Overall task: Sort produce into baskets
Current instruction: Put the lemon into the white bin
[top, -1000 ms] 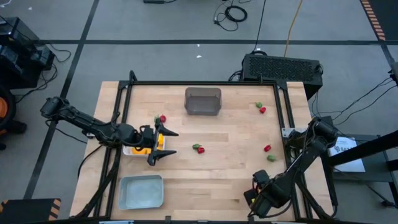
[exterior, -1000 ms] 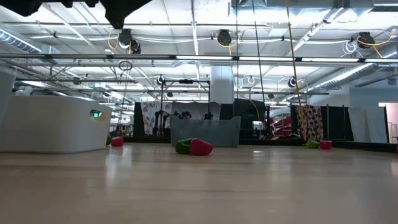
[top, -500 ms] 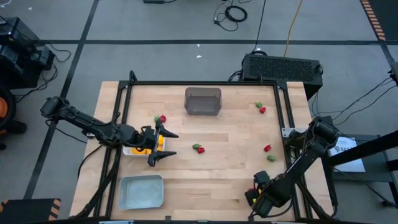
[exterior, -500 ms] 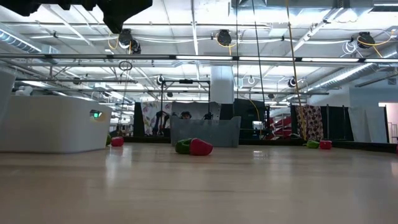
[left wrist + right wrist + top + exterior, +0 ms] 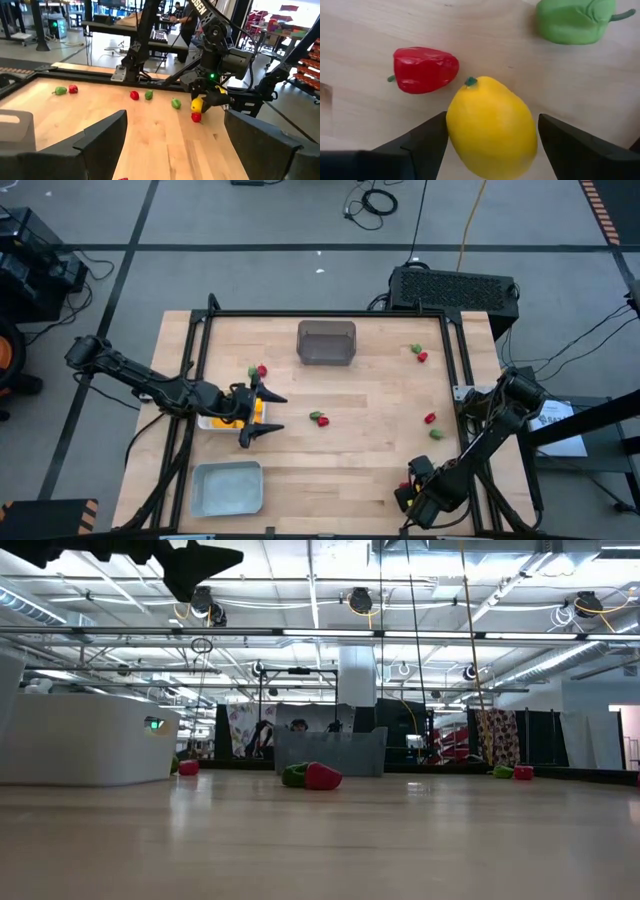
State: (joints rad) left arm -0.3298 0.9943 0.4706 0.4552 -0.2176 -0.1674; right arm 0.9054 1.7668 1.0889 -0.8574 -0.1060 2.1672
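Near the table's front right, my right gripper (image 5: 492,116) points down, open, with one finger on each side of a yellow lemon (image 5: 490,135) lying on the wood. A red pepper (image 5: 422,69) and a green pepper (image 5: 575,21) lie just beyond the lemon. My left gripper (image 5: 262,412) hovers open and level over the white tray (image 5: 212,422), which holds yellow pieces. The dark grey bin (image 5: 326,342) stands at the far middle and the grey-blue tray (image 5: 227,487) at the near left. Red-and-green pairs lie at the centre (image 5: 318,418) and beside the white tray (image 5: 259,370). My right gripper comes at the lemon from above, its fingers (image 5: 427,137) standing close on both sides of the lemon's middle. The lemon rests on the table. Whether the fingers touch it I cannot tell.
More red and green pieces lie at the far right (image 5: 419,354) and the right edge (image 5: 432,424). A black frame (image 5: 330,315) borders the table. Bare wood stretches between the centre pair and the right arm.
My right gripper has come down a little toward the table at the front right. My left gripper has tipped slightly in place above the white tray. No produce has moved.
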